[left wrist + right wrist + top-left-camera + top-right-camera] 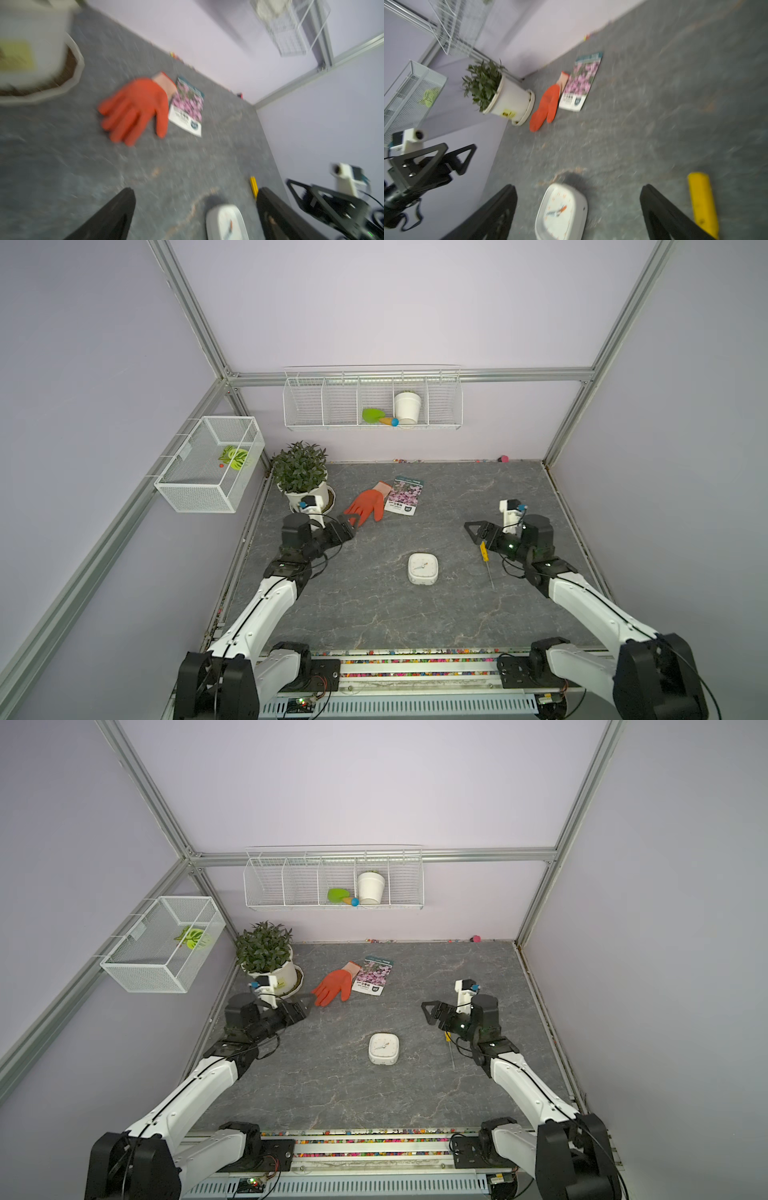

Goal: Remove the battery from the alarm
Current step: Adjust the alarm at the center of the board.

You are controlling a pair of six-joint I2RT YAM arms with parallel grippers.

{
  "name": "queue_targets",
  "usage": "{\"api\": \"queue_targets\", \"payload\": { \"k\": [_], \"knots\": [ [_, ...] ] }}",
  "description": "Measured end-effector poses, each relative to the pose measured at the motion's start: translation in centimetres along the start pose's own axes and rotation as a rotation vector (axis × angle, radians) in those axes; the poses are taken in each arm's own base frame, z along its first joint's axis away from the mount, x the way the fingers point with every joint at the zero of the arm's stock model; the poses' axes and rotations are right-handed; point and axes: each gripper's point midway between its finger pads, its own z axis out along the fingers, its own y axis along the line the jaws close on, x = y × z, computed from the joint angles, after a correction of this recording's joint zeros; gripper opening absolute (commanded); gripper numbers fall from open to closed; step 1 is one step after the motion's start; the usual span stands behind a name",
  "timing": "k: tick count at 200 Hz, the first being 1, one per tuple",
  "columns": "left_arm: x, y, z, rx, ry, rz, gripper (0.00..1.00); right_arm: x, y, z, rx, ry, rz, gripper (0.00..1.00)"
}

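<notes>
Both grippers hang empty, jaws spread wide: my left gripper (349,524) out left by the orange rubber glove (365,506), my right gripper (471,532) out right. Between them, nearer me, the small white rounded-square plastic alarm (422,568) lies dial-up on the grey stone-look table (374,614), so the battery is out of sight, presumably in its back. Approach step, I reckon. Next: close in, grip the alarm's sides, flip it. A yellow-handled screwdriver (483,551) lies just right of it.
</notes>
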Motion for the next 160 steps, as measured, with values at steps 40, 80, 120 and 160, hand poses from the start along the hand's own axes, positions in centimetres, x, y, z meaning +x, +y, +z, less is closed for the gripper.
{"api": "queue_targets", "payload": {
  "k": [40,80,120,160],
  "knots": [
    [6.4,-2.3,2.4,0.089,0.242,-0.077,0.87,5.9,-0.7,2.8,0.001,0.213,0.198,0.92],
    [13.1,-1.7,5.7,0.083,0.487,-0.158,0.72,10.6,-1.9,4.6,0.04,0.342,0.322,0.9],
    [16.1,-2.0,8.6,0.098,0.582,-0.199,0.57,11.4,-0.9,5.8,-0.003,0.353,0.364,0.9],
    [17.4,-1.3,10.2,0.095,0.608,-0.243,0.41,12.1,0.2,6.8,-0.053,0.351,0.391,0.9]
  ]
}}
